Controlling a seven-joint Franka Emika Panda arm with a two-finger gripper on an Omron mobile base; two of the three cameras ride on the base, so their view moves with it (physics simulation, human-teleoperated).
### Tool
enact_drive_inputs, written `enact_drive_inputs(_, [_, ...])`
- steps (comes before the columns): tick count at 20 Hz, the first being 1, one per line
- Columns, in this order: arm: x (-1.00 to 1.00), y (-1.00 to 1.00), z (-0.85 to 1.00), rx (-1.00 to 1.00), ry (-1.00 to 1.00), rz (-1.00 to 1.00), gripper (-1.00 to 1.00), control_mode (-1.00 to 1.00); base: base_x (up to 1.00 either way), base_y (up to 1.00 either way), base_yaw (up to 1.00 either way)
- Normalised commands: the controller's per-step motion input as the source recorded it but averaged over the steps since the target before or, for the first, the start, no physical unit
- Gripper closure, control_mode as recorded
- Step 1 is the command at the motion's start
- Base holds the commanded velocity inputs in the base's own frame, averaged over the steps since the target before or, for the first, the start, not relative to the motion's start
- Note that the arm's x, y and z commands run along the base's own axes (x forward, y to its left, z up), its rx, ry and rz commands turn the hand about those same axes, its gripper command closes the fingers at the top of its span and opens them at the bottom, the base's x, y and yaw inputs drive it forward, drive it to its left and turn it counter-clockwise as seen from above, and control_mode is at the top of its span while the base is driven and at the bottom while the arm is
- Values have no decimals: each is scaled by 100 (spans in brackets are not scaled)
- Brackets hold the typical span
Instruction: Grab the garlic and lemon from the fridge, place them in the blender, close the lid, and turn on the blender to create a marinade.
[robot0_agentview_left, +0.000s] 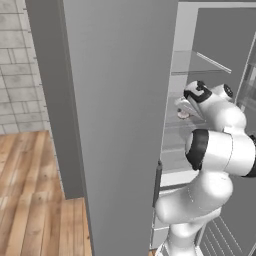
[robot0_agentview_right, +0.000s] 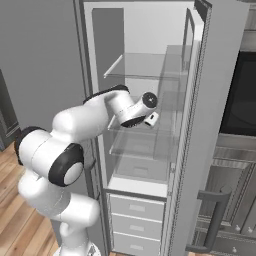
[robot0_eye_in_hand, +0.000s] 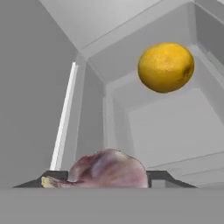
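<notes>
In the left base view, the wide grey left door of the fridge (robot0_agentview_left: 120, 125) stands closed and fills the middle, and the white arm (robot0_agentview_left: 215, 155) reaches past its edge into the white interior, where a small pinkish thing sits on a glass shelf (robot0_agentview_left: 175, 125) by the hand. In the right base view, the arm bends into the open fridge (robot0_agentview_right: 150, 100) at the middle glass shelf, above pale drawers (robot0_agentview_right: 136, 220). In the hand view, the garlic (robot0_eye_in_hand: 107, 170) lies between the two dark fingertips of the gripper (robot0_eye_in_hand: 105, 177), which appears narrowed around the bulb. The lemon (robot0_eye_in_hand: 166, 67) lies farther in on the shelf, well apart from the garlic.
</notes>
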Motion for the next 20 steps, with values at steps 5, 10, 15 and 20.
enact_drive_inputs(5, [-79,0,57,0,0,-6,100,-100,0,0,0])
enact_drive_inputs(10, [-79,0,43,0,1,-7,100,-100,0,0,0])
enact_drive_inputs(15, [-69,13,5,-2,8,-8,100,-100,0,0,0])
enact_drive_inputs(20, [-69,18,7,-5,10,-6,100,-100,0,0,0])
